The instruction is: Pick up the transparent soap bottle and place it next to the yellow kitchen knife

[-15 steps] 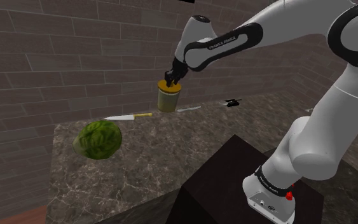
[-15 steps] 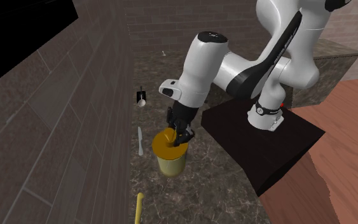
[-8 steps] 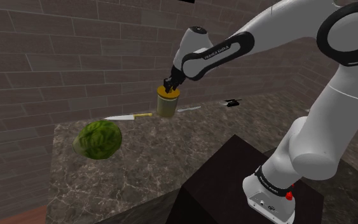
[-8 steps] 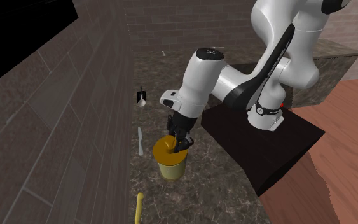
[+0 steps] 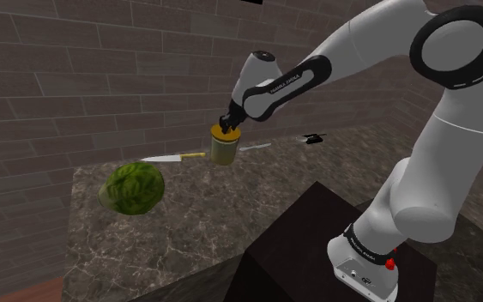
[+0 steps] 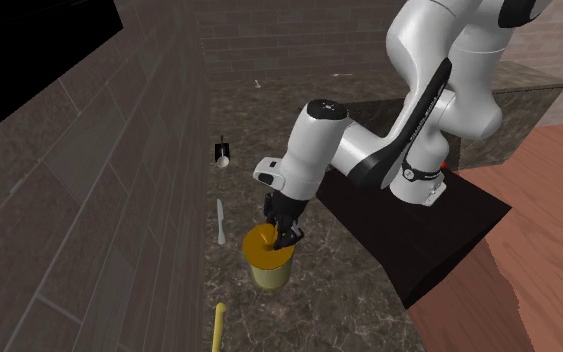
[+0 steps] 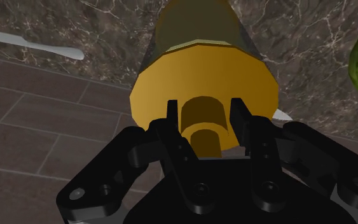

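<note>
Your jaws gripped the yellowish soap bottle (image 5: pixel 224 148) by its neck — placing step, I reckoned; next needed lowering it beside the yellow-handled knife (image 5: pixel 173 157), then release.

Shoulder view: brick wall (image 5: pixel 59 77) from 9 to 1 o'clock; dark marbled counter (image 5: pixel 179 232) at 7 o'clock; second exterior view: reddish plank floor (image 6: pixel 559 180) at 3 o'clock; black area (image 6: pixel 29 50) at 10 o'clock.

You can read one bit of writing. It is in small white letters on the dark band of the arm (image 5: pixel 282 83), in the upper middle of the shoulder view. It says FRANKA EMIKA.
</note>
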